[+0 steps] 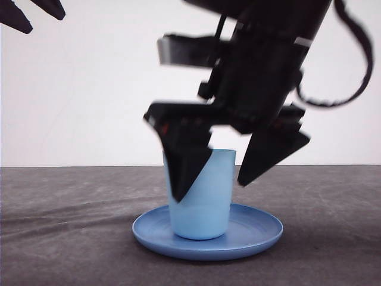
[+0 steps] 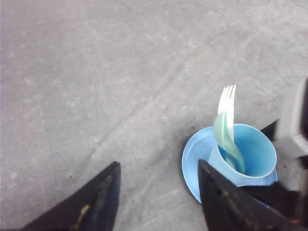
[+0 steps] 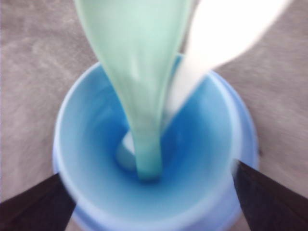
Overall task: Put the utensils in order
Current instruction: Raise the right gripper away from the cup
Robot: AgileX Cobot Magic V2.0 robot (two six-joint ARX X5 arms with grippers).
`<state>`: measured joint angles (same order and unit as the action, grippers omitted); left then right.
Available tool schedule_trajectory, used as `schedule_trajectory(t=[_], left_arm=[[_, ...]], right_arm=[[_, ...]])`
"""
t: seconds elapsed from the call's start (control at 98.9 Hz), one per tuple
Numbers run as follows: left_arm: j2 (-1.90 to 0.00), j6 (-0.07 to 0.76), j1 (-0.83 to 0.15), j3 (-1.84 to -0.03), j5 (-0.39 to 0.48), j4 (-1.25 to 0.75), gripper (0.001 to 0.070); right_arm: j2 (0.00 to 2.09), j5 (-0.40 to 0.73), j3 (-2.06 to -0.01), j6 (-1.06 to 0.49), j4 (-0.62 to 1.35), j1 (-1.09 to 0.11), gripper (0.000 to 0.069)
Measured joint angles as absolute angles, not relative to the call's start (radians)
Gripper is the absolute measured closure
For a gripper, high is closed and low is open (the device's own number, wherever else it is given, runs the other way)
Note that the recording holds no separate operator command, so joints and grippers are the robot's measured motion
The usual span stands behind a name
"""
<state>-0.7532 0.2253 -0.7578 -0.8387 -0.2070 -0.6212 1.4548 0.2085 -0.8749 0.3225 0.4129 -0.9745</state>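
- Right gripper [image 1: 226, 187] is seen in the front view low over the light blue cup [image 1: 205, 199], its two dark fingers spread apart, one in front of the cup's wall toward 9 o'clock and the other just off its 3 o'clock side; nothing is held between them.
- From the right wrist view the same gripper [image 3: 154, 199] is seen with its fingertips [image 3: 36, 204] standing wide on either side of the cup's mouth, and neither can be said to touch the rim.
- Inside the cup, the mint-green spoon [image 3: 142, 86] and the white fork [image 3: 226, 33] are seen standing handle-down, their ends resting on the cup's floor and their heads leaning out over the rim toward 12 o'clock in that view.
- Under the cup, the round blue plate [image 1: 262, 229] is seen on the dark grey table [image 1: 65, 226], with the cup placed near its middle.
- Left gripper [image 2: 159, 195] is seen from its own wrist camera with its fingers apart and empty, held well away from the cup; the spoon [image 2: 226, 139] and fork [image 2: 227, 103] are shown there leaning together against one side of the cup [image 2: 250, 154].
- Both utensils being gathered in the cup, the organizing is judged essentially done.
- What is judged to remain is the right arm being lifted clear without the leaning handles being knocked or the cup tipped.
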Motion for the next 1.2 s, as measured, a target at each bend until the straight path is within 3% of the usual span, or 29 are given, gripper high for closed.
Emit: schedule_trajectory(t=[0.313,0.617,0.9,0.96,1.011,1.112,1.203], left_arm=[[-0.753,0.225,-0.758,-0.839,-0.207,-0.620,0.0405],[-0.753,0.225,-0.758,-0.839,-0.207,-0.617,0.0405],[-0.753,0.226,-0.758,-0.839,-0.207,-0.607,0.0405],[-0.753,0.226,-0.758,-0.839,-0.207,-0.603,0.0406],[-0.753,0.225,-0.758,-0.839,-0.207,-0.603,0.0430],[-0.753,0.228,-0.758,-0.839,-0.207,-0.595,0.0612],[-0.753,0.228,-0.758,-0.839,-0.207,-0.583,0.0672]], right_arm=[[1.167,0.204,-0.876,0.323,0.509,-0.995,0.0083],[0.866,0.423,-0.901,0.319,0.506,-0.995,0.0083],[0.794,0.500,-0.901,0.311,0.508,-0.994,0.0091],[0.794,0.500,-0.901,0.311,0.509,-0.995,0.0157],[0.796,0.500,-0.901,0.311,0.509,-0.995,0.0294],[0.796,0.502,-0.901,0.308,0.510,-0.995,0.0572],[0.796,0.527,-0.901,0.304,0.510,-0.995,0.0660]])
